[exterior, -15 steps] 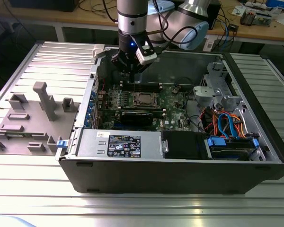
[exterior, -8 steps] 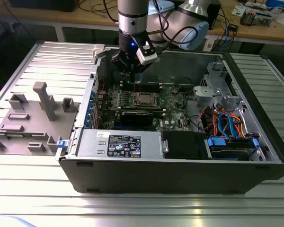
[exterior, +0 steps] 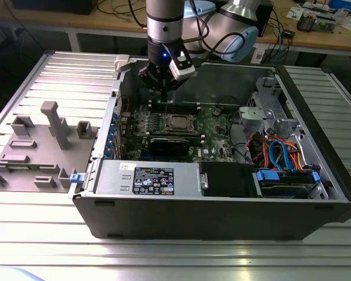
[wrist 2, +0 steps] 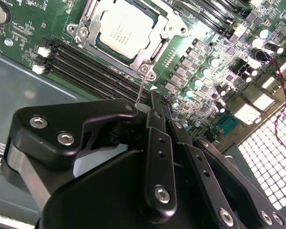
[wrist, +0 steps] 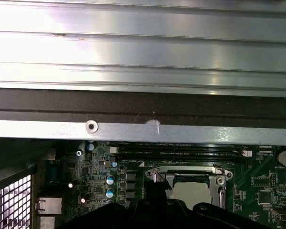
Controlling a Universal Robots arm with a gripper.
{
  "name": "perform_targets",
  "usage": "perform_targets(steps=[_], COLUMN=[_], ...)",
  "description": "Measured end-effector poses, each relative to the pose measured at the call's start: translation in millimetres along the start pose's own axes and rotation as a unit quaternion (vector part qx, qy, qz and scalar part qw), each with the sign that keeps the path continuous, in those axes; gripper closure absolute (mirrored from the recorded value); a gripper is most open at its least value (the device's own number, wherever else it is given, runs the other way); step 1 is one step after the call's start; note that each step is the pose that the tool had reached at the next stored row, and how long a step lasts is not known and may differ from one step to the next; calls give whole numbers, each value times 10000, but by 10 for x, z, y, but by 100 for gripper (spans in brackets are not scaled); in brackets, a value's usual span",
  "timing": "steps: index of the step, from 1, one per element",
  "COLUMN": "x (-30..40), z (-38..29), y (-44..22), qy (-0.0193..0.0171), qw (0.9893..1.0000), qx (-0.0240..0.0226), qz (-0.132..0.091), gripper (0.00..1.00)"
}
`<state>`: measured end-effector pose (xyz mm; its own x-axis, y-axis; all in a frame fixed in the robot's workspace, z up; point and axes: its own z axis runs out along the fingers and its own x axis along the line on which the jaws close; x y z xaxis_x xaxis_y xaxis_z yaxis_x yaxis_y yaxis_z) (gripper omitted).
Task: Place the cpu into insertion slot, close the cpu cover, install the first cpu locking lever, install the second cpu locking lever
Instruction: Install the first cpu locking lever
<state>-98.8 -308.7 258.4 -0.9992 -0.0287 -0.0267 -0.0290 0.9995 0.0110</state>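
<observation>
The cpu [wrist 2: 125,29] sits in the insertion slot [wrist 2: 93,42] on the green motherboard [wrist 2: 214,67], its pale metal top showing through the window of the cpu cover [wrist 2: 155,45], which lies flat down over it. In the exterior view the cpu [exterior: 178,122] appears as a light square near the middle of the motherboard [exterior: 213,126], inside the open computer case [exterior: 222,219] that rests on the ribbed metal surface [exterior: 164,252]. The end effector [exterior: 162,88] hangs above the far edge of the motherboard, just beyond the slot, with the row of black memory slots [wrist 2: 90,71] between it and the cpu. In the second wrist view the black fingers [wrist 2: 157,138] of the end effector [wrist 2: 150,102] are drawn together, and a thin wire lever [wrist 2: 140,90] runs from the corner of the cover frame down to the fingertips, apparently pinched there. In the first wrist view the cover [wrist: 190,176] and cpu [wrist: 190,191] lie just below the case's metal rail [wrist: 133,129].
</observation>
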Motion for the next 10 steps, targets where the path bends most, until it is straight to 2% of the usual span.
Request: perform_targets(steps=[10], x=[-19], z=[1], y=[-1], qy=[0], qw=[10000], qx=[0], qz=[0], gripper=[89])
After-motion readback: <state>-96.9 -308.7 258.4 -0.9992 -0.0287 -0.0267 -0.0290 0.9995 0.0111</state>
